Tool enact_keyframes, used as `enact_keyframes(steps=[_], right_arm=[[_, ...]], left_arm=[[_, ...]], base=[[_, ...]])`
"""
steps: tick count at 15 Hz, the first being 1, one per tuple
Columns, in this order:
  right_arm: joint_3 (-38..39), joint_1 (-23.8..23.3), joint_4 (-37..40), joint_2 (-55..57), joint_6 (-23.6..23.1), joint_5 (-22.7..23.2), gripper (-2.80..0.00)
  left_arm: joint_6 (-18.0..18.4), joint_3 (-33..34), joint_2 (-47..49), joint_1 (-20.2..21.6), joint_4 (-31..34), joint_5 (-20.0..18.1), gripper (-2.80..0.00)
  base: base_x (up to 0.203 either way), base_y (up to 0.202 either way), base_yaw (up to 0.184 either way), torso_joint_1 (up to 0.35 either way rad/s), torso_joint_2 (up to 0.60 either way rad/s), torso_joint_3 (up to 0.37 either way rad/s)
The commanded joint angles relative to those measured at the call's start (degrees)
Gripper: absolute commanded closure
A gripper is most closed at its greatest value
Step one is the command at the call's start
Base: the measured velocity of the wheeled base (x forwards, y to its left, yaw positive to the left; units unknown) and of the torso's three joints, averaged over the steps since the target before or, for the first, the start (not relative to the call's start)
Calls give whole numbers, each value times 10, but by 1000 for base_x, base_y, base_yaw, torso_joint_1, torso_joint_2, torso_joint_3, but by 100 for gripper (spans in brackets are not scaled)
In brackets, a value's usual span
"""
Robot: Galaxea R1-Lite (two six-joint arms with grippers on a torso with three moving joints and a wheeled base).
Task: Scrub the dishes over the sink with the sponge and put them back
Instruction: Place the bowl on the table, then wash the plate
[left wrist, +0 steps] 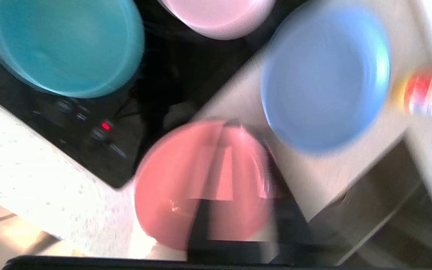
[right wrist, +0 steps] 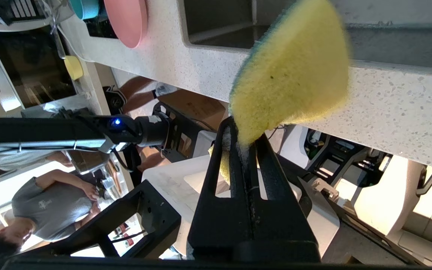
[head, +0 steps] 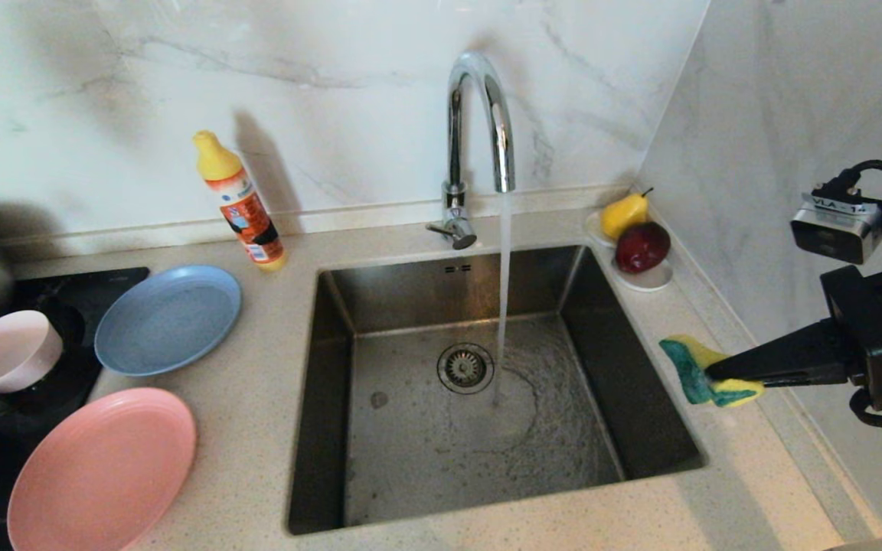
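The sponge (head: 705,374) hangs at the sink's right rim, pinched in the right gripper (head: 717,375), whose fingers (right wrist: 238,176) are pressed together on its yellow body; the green side faces the basin. The sink (head: 640,428) is steel, with a strainer drain (head: 465,368) at its middle and water running from the curved tap (head: 479,115). It is set in a speckled beige counter (head: 249,398) under marble walls. Left of it lie the grey-blue plate (head: 168,319) and the salmon-pink plate (head: 102,468); the pale pink bowl (head: 6,350) and teal bowl (left wrist: 60,45) sit on a black cooktop (left wrist: 88,127). The left gripper (left wrist: 234,131), jaws together, holds nothing above the pink plate. An orange bottle (head: 240,203) stands near the back wall, and a pear (head: 625,214) and red fruit (head: 642,246) sit in the corner.
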Motion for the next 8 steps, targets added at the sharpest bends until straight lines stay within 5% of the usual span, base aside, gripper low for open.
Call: enact_keyframes(steps=[1, 3, 8], right_arm=[[3, -1, 2, 1, 1, 2, 0], [6, -1, 2, 2, 1, 3, 0], [6, -1, 2, 4, 1, 2, 0]], left_arm=[[17, -7, -2, -83, 18, 58, 0], [24, -3, 35, -135, 23, 116, 0], [41, 8, 109, -168, 18, 126, 0]], base=[[0, 0, 0, 0, 0, 0], [0, 0, 0, 0, 0, 0], [0, 0, 0, 0, 0, 0]])
